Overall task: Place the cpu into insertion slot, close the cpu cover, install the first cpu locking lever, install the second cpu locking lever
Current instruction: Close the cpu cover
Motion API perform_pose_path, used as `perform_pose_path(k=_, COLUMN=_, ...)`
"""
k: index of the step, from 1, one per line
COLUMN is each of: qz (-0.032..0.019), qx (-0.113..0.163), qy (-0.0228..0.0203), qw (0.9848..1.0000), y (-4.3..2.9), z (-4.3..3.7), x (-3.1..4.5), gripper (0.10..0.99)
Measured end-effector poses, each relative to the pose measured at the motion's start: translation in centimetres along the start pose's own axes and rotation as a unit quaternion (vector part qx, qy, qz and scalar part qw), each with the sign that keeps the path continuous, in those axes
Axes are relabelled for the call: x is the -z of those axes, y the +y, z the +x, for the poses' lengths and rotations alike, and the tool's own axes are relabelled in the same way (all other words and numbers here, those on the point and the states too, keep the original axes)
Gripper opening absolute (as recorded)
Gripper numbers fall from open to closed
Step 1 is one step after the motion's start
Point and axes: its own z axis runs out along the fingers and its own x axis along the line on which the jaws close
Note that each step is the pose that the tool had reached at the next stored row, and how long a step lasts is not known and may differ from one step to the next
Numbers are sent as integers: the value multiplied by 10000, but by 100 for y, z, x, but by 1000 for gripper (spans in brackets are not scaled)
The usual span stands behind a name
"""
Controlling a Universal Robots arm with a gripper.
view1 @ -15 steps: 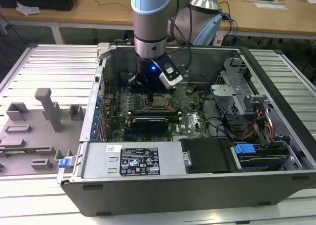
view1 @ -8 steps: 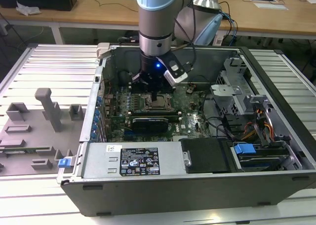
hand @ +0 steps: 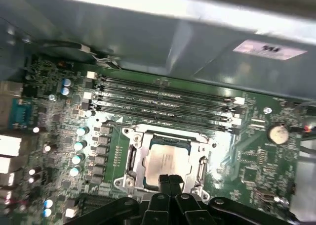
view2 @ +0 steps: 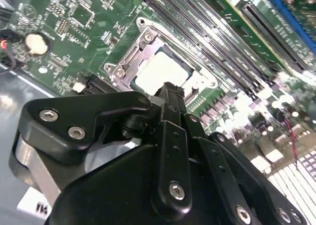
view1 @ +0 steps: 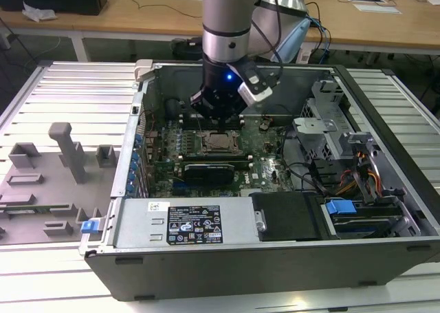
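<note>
Room above the green board [view1: 265, 163] is walled in by the open case [view1: 275, 258]; the gripper [view1: 218, 115] hangs down mid-board, fingers [hand: 170, 181] pressed together and pinching nothing; the cpu [hand: 163, 160] lies in the insertion slot [view1: 205, 142] with the cpu cover [hand: 139, 158] down around it; in both wrist views the fingertips hide the chip's near edge, so contact cannot be told; long memory slots [hand: 163, 99] run beside the socket toward the case wall [hand: 148, 32]; cables [view1: 364, 168] crowd the exterior view's right.
</note>
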Motion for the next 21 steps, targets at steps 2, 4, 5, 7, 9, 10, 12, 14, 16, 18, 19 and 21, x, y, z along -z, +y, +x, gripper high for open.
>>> perform_pose_path(k=2, qz=2, qx=-1, qy=0, qw=10000, y=1, z=-2, x=42, gripper=106)
perform_pose_path(k=4, qz=3, qx=-2, qy=0, qw=10000, y=1, z=-1, x=43, gripper=106)
perform_pose_path(k=5, qz=3, qx=-2, qy=0, qw=10000, y=1, z=-1, x=44, gripper=106)
perform_pose_path(k=7, qz=3, qx=-2, qy=0, qw=10000, y=1, z=-1, x=44, gripper=106)
perform_pose_path(k=9, qz=3, qx=-2, qy=0, qw=10000, y=1, z=-1, x=44, gripper=106)
perform_pose_path(k=10, qz=3, qx=-2, qy=0, qw=10000, y=1, z=-1, x=45, gripper=106)
perform_pose_path(k=12, qz=3, qx=-2, qy=0, qw=10000, y=1, z=-2, x=45, gripper=106)
perform_pose_path(k=14, qz=3, qx=-2, qy=0, qw=10000, y=1, z=-1, x=45, gripper=106)
perform_pose_path(k=16, qz=3, qx=-2, qy=0, qw=10000, y=1, z=-2, x=46, gripper=106)
perform_pose_path(k=18, qz=3, qx=-2, qy=0, qw=10000, y=1, z=-2, x=47, gripper=106)
perform_pose_path(k=19, qz=3, qx=-2, qy=0, qw=10000, y=1, z=-1, x=47, gripper=106)
perform_pose_path(k=21, qz=3, qx=-3, qy=0, qw=10000, y=1, z=-2, x=47, gripper=106)
